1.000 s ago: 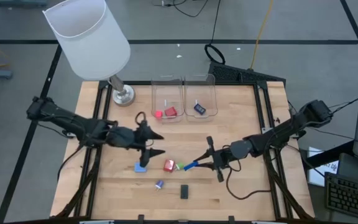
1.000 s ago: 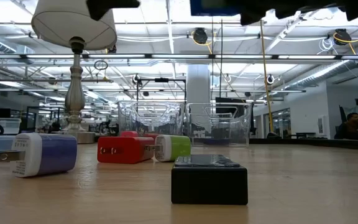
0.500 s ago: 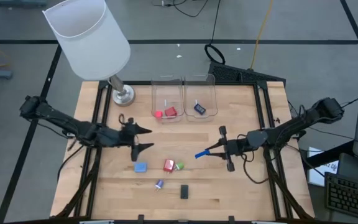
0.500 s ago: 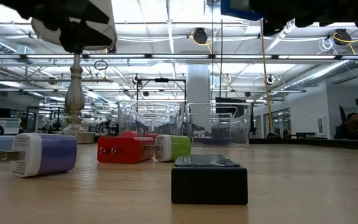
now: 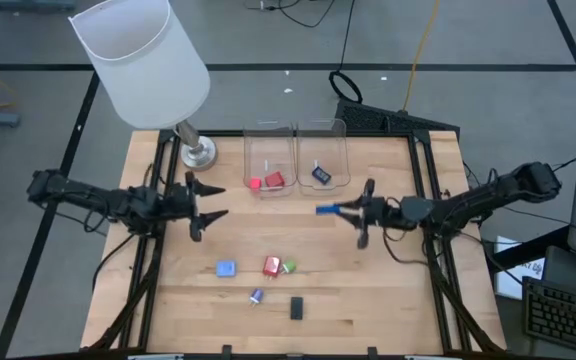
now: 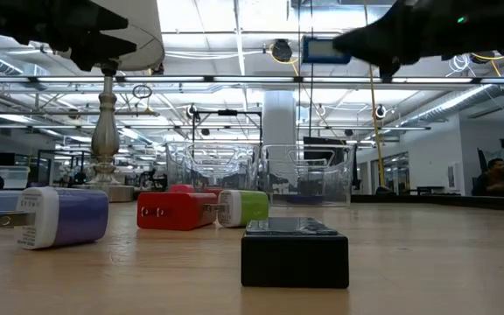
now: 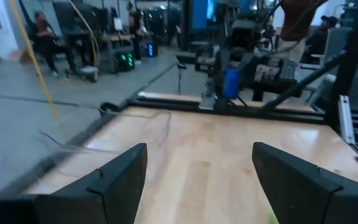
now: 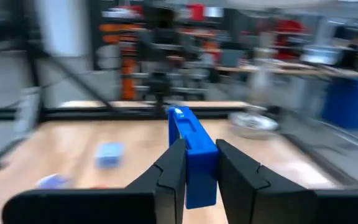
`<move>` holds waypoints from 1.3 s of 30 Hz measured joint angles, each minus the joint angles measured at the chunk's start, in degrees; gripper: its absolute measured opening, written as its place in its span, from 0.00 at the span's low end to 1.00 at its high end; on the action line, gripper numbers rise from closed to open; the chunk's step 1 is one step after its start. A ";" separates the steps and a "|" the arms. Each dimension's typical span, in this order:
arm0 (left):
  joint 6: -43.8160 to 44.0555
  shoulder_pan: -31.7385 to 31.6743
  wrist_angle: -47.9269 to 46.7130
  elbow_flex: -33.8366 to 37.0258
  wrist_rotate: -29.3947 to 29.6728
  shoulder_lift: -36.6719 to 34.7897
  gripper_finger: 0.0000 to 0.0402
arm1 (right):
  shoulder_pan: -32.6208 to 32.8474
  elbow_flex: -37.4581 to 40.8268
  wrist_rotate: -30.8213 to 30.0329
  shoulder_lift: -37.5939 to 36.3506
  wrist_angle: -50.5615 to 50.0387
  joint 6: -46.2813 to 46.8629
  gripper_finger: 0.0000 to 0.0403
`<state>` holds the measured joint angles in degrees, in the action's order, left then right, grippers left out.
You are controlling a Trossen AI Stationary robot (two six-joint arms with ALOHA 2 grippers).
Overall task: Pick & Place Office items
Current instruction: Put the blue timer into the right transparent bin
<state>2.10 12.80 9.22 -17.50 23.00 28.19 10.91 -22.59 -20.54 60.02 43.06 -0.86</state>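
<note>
My right gripper [image 5: 340, 210] hangs above the table in front of the right bin, shut on a blue office piece [image 5: 326, 209], which shows in the right wrist view [image 8: 190, 146] and high up in the low view [image 6: 325, 50]. My left gripper [image 5: 215, 201] is open and empty over the table's left part, with bare wood between its fingers [image 7: 197, 180]. Lying flat on the table are a light blue piece [image 5: 226, 268], a red one [image 5: 272, 266], a green one [image 5: 289, 267], a small blue one [image 5: 257, 296] and a black one [image 5: 296, 308]. My right gripper pinches the blue piece between its two fingers by the flat sides of its rear part [image 8: 194, 168]. Its front end [image 8: 180, 115] sticks out past the fingertips [image 8: 174, 155]. The fingers lie level and point toward the table's left. The piece is lifted clear of the table.
Two clear bins stand at the far middle: the left one [image 5: 269, 150] holds red pieces [image 5: 268, 181], the right one [image 5: 324, 145] a dark blue piece [image 5: 320, 174]. A white-shaded lamp [image 5: 143, 60] stands on its base [image 5: 197, 153] at the far left. Bare wood lies between the grippers.
My right gripper, shut on the blue piece, rose from beside the green piece and travelled toward the far edge, up to the front of the right bin. My left gripper drew back from over the light blue piece toward the left and far edges, staying open.
</note>
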 joint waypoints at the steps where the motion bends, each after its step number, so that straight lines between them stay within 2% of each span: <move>1: -0.62 -0.37 0.15 0.00 0.00 -0.25 0.73 | -1.49 0.00 -1.35 0.26 -0.02 1.29 0.15; 4: -0.79 -1.42 -0.23 0.00 -0.02 -0.24 0.73 | -6.64 0.00 -3.81 1.30 0.19 6.56 0.15; 9: -0.65 -2.53 -2.29 0.00 0.00 1.28 0.73 | -15.89 0.01 -3.53 4.87 0.84 12.54 0.15; 19: -3.26 -2.67 -1.67 0.02 2.33 4.04 0.73 | -26.54 0.00 -3.23 15.27 6.90 11.85 0.15; 27: -2.00 -2.67 -1.68 0.02 2.54 4.06 0.73 | -28.56 -0.02 -0.19 20.26 7.81 11.73 0.15; 39: -1.16 -2.67 -1.69 0.02 2.56 4.06 0.73 | -28.56 -0.02 -0.30 20.57 6.83 10.62 0.15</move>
<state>0.94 10.13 7.53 -17.47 25.56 32.25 -17.65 -22.61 -20.84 80.60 49.89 9.76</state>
